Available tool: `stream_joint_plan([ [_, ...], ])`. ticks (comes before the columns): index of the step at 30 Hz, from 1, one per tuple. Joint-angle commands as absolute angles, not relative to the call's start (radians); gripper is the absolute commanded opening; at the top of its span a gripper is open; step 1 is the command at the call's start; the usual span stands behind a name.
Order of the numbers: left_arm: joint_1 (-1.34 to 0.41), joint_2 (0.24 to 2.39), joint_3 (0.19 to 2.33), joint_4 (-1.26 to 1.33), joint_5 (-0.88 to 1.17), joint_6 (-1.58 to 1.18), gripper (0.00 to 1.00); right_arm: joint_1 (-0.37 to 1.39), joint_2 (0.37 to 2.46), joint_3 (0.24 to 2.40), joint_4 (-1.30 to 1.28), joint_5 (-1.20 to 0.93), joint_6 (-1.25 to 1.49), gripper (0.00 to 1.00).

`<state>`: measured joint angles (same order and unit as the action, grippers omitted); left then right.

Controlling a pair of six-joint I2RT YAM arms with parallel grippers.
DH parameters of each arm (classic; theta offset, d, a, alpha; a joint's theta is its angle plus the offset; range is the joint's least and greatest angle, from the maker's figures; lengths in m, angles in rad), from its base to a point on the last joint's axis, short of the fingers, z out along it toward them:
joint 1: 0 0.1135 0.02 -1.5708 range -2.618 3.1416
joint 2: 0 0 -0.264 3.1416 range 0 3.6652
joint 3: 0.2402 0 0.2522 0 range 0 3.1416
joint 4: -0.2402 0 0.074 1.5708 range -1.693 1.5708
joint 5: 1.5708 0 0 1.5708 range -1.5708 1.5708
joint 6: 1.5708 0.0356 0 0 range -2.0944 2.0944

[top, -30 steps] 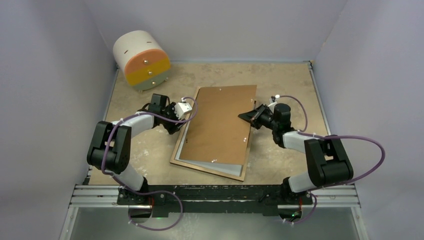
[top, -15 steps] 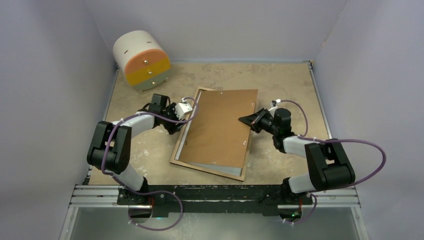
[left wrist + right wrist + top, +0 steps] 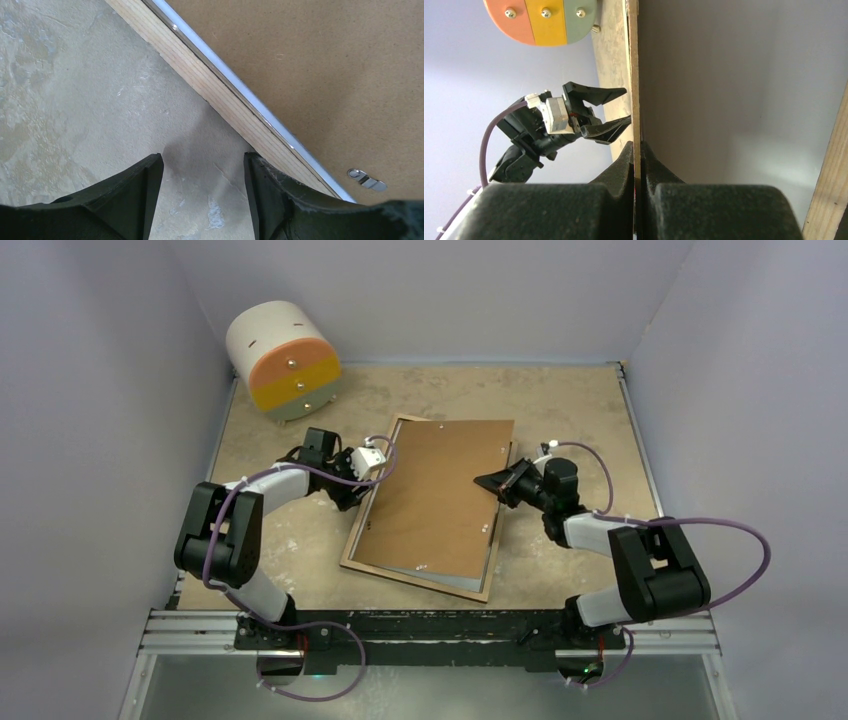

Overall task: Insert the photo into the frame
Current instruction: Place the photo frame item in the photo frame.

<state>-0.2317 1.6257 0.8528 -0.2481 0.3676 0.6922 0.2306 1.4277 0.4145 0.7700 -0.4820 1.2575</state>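
Observation:
The frame [image 3: 347, 562] lies face down on the table, its light-wood back rim up. The brown backing panel [image 3: 440, 490] lies over it, slightly askew. A pale strip [image 3: 455, 580], glass or the photo's reverse, shows along the near edge and in the left wrist view [image 3: 240, 90]; the photo's dark face is hidden. My right gripper [image 3: 487, 481] is shut on the panel's right edge [image 3: 636, 75], seen edge-on between the fingers. My left gripper [image 3: 362, 483] is open and empty on the table, its right finger [image 3: 270, 190] against the frame's wooden rim [image 3: 200, 85].
A white round drawer unit [image 3: 283, 360] with orange, yellow and green fronts stands at the back left, also in the right wrist view [image 3: 541, 20]. Grey walls close in the table on three sides. A metal clip [image 3: 367, 180] sits on the panel.
The right gripper has shifted only slightly with the backing panel, which still sits a little askew over the frame. The left arm has barely moved.

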Motion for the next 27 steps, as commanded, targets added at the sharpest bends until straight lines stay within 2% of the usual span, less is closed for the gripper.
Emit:
stream_joint_plan([
  [1,-0.239,1.631,0.866,-0.306,0.393,0.704,0.62,0.242,1.430,0.460,0.792,-0.459,1.230,0.00],
  [15,-0.246,1.619,0.861,-0.359,0.475,0.729,0.57,0.292,1.542,0.484,0.840,-0.437,1.211,0.00],
  [20,-0.252,1.605,0.859,-0.395,0.510,0.738,0.57,0.304,1.579,0.538,0.790,-0.439,1.156,0.00],
  [27,-0.250,1.589,0.874,-0.389,0.473,0.735,0.56,0.308,1.581,0.630,0.595,-0.399,1.025,0.00],
])
